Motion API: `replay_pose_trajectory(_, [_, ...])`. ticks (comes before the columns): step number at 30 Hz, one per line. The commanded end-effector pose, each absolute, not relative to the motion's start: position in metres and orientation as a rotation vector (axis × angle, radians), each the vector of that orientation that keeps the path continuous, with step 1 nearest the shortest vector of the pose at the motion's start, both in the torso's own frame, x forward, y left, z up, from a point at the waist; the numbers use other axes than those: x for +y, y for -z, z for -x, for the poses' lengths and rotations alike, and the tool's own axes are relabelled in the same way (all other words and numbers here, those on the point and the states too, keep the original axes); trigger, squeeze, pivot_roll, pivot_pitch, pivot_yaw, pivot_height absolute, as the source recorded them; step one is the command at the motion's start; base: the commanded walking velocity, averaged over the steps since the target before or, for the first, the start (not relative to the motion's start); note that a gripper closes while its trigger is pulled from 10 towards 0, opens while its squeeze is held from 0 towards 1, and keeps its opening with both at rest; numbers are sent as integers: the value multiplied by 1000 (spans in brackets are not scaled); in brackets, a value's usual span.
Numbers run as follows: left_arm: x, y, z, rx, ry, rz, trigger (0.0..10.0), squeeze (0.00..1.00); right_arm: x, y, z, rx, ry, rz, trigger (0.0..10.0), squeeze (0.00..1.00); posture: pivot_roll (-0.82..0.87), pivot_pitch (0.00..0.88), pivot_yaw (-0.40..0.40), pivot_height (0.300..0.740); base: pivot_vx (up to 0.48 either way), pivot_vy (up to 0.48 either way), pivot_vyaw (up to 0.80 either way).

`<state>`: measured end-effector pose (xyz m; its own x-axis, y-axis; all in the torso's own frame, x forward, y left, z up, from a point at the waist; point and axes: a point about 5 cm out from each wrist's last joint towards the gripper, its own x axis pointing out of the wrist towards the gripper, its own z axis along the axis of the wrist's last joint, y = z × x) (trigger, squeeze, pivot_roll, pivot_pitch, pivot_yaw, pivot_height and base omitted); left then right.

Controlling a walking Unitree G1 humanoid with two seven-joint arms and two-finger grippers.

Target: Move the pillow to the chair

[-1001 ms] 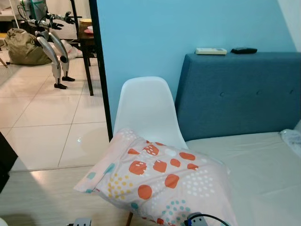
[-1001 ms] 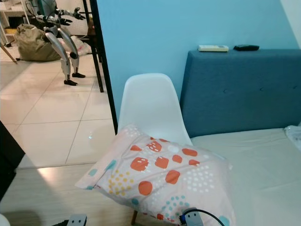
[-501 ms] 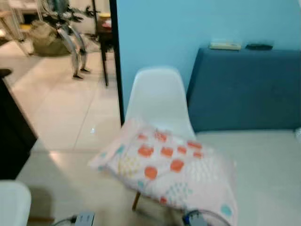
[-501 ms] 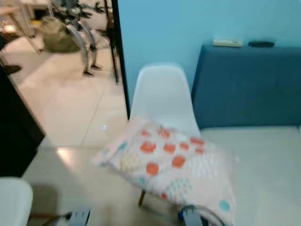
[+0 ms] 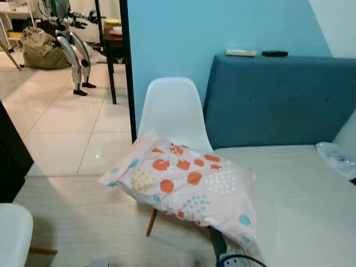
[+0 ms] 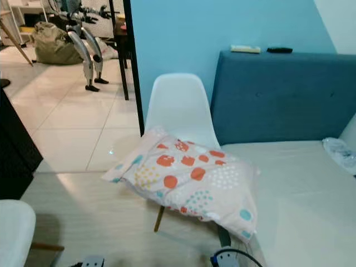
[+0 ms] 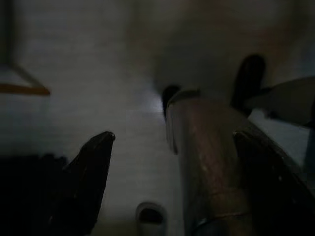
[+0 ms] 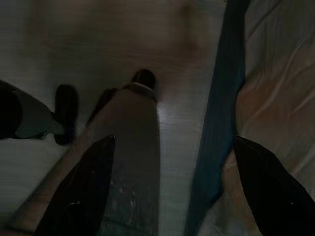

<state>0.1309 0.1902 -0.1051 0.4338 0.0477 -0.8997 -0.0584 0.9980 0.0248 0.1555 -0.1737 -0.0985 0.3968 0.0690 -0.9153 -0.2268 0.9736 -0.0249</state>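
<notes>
Patterned pillow [image 5: 186, 186] lying on the seat of the white chair [image 5: 171, 114], one end overhanging toward the bed [image 5: 300, 194] beside the blue headboard [image 5: 272, 100]. Left gripper [image 7: 172, 147] hanging over pale floor, fingers spread wide — empty. Right gripper [image 8: 172, 152] likewise splayed and empty, near the bed edge.

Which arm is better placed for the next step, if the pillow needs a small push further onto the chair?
Probably the right. The pillow already lies on the white chair, overhanging toward the bed. Both arms hang low; the right pincer is open beside the bed's edge, on the overhanging side, and the left pincer is open over the floor.
</notes>
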Motion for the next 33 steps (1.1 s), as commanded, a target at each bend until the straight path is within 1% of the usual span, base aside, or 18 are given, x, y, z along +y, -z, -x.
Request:
replay_pose_trajectory(1, [187,105,-134,1120,-45,5,10000,0,-177,102,-145,1192,-191,162,10000,0,107,0,-51,740,0,0,-756])
replay_pose_trajectory(33, [183,104,-136,1124,3,2,10000,0,-182,106,-133,1257,-208,224,10000,0,100,0,-49,740,0,0,-750])
